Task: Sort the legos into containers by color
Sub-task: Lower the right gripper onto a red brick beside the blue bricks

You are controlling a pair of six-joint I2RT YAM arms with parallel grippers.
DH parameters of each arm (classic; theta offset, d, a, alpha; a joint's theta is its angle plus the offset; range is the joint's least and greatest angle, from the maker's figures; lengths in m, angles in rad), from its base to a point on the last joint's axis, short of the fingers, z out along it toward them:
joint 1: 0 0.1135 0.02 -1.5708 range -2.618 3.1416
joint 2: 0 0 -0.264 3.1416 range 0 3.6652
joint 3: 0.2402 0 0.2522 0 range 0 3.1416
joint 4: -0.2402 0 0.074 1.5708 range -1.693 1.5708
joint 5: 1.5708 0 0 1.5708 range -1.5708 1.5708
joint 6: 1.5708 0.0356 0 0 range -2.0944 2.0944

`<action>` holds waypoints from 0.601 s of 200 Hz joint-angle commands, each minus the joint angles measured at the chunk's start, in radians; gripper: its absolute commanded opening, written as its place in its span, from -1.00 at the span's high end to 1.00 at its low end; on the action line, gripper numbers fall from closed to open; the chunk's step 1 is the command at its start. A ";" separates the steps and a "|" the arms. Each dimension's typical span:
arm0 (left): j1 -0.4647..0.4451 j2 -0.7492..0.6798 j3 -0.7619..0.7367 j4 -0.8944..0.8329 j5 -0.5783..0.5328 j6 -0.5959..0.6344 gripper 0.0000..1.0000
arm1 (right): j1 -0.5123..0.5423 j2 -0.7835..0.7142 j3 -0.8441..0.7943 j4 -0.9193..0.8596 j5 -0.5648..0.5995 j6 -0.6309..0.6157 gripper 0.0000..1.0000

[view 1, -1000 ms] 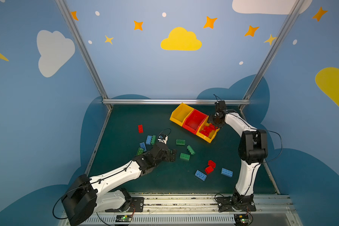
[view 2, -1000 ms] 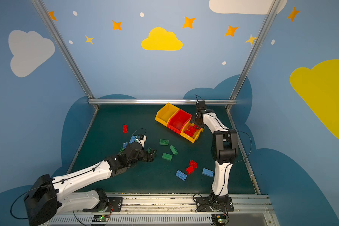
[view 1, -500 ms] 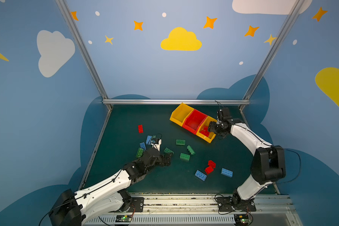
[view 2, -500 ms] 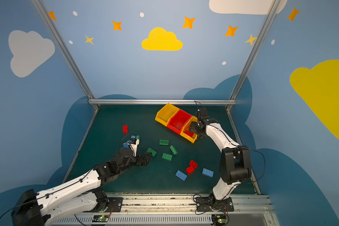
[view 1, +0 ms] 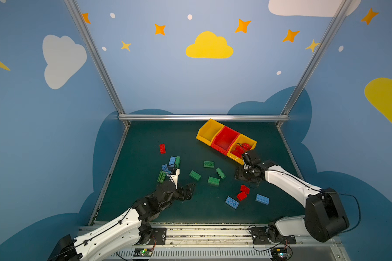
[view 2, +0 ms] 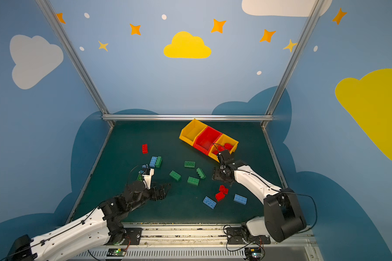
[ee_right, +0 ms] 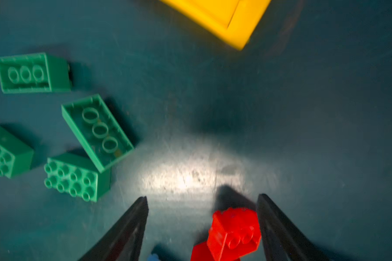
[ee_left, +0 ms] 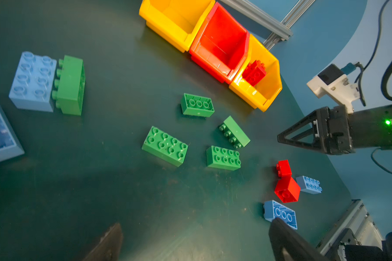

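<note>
Right fingers nearer mat (cloud-painted walls)

Both top views are bright and sharp, but the wall posts lean near the edges. The right wrist view is smeared all over; the green bricks look fuzzy. A white shine sits on the mat just ahead of the fingers, with a dark shadow past it. The left wrist view is sharp but dim around its dark, fuzzy fingers.
</note>
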 commanded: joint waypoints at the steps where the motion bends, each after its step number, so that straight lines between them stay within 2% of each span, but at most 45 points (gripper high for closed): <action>1: -0.010 -0.025 -0.005 -0.024 -0.002 -0.030 -1.00 | 0.022 -0.021 -0.043 0.026 0.006 0.037 -0.48; 28: -0.018 -0.046 -0.002 -0.045 -0.019 -0.031 -1.00 | 0.034 -0.010 -0.076 0.044 -0.004 0.043 -0.48; 57: -0.021 -0.056 -0.006 -0.046 -0.027 -0.037 -1.00 | 0.037 -0.006 -0.083 0.017 0.039 0.043 -0.48; 120: -0.024 -0.015 -0.006 -0.020 -0.024 -0.032 -1.00 | 0.040 0.013 -0.135 -0.002 0.054 0.108 -0.48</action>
